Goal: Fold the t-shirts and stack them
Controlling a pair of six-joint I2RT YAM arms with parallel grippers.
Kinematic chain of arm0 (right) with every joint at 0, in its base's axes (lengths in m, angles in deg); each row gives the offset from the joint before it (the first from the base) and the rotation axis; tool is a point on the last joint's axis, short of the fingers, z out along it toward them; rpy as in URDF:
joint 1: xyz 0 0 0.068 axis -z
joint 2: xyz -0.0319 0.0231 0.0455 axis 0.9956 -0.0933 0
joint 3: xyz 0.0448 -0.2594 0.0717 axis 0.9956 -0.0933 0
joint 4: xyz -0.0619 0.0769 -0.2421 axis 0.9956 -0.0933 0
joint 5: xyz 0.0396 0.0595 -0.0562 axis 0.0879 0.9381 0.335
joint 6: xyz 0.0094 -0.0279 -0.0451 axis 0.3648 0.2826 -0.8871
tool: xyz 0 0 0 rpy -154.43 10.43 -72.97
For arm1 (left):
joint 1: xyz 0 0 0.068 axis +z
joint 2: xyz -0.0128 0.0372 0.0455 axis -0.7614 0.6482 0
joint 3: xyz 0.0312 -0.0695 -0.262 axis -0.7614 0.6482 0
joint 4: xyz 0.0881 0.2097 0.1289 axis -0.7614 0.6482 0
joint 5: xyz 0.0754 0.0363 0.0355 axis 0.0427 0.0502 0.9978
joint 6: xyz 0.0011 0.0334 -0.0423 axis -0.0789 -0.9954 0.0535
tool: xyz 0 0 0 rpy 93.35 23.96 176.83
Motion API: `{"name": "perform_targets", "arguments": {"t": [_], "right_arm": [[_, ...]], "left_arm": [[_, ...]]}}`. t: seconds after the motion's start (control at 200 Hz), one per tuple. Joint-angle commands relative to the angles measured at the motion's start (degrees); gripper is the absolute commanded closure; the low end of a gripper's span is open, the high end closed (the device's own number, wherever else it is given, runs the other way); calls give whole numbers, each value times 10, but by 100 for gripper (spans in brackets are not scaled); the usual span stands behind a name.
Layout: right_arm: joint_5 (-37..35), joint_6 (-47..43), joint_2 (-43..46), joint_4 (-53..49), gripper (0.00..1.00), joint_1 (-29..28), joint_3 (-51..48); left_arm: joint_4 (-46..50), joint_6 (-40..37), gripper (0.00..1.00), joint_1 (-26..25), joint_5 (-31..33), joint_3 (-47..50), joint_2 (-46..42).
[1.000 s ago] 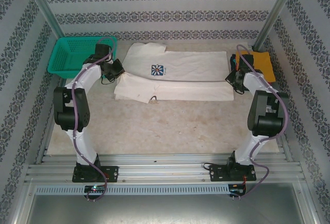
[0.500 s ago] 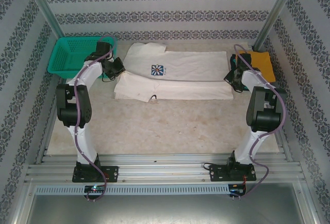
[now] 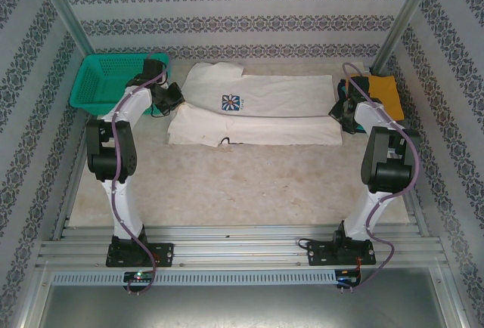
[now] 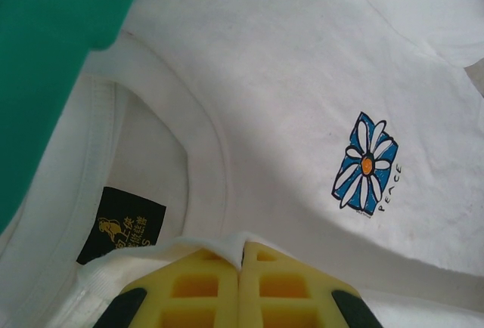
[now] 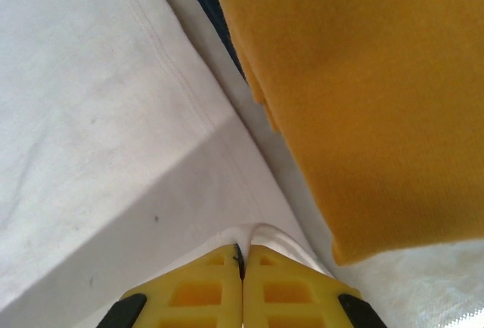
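Observation:
The white t-shirt point(image 3: 261, 109) lies spread across the far middle of the table, its blue daisy print point(image 3: 231, 102) facing up. In the left wrist view the print point(image 4: 367, 163) reads "PEACE" and a black neck label point(image 4: 121, 224) shows. My left gripper point(image 3: 168, 98) is shut on the shirt's collar-side edge, with white cloth pinched between its yellow fingers point(image 4: 200, 286). My right gripper point(image 3: 339, 112) is shut on the shirt's right edge, a fold of hem caught at its fingertips point(image 5: 203, 289). A folded orange shirt point(image 3: 380, 92) lies just right of it, seen close as orange cloth point(image 5: 363, 86).
A teal mesh basket point(image 3: 102, 80) stands at the far left, close behind my left arm; its rim point(image 4: 53, 33) crosses the left wrist view. Patterned walls close in the table on three sides. Bare tabletop point(image 3: 249, 184) stretches in front of the shirt.
Both grippers have moved slightly toward the far wall, each still holding its edge of the white shirt. The shirt's near edge has drawn back a little with them.

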Motion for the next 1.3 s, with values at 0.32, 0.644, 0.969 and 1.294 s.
{"name": "perform_targets", "arguments": {"t": [0.32,0.644,0.969,1.294], "right_arm": [[8,-13,-17,10,95,-3,30],[10,-16,-46,5,95,-4,53],[6,-16,-48,4,88,-5,56],[34,-38,42,64,36,-22,-18]], "left_arm": [[34,-16,97,7,4,-71,31],[37,-16,97,7,4,-77,43],[33,-13,93,8,-5,-90,63],[19,-30,44,-6,-12,-78,36]]}}
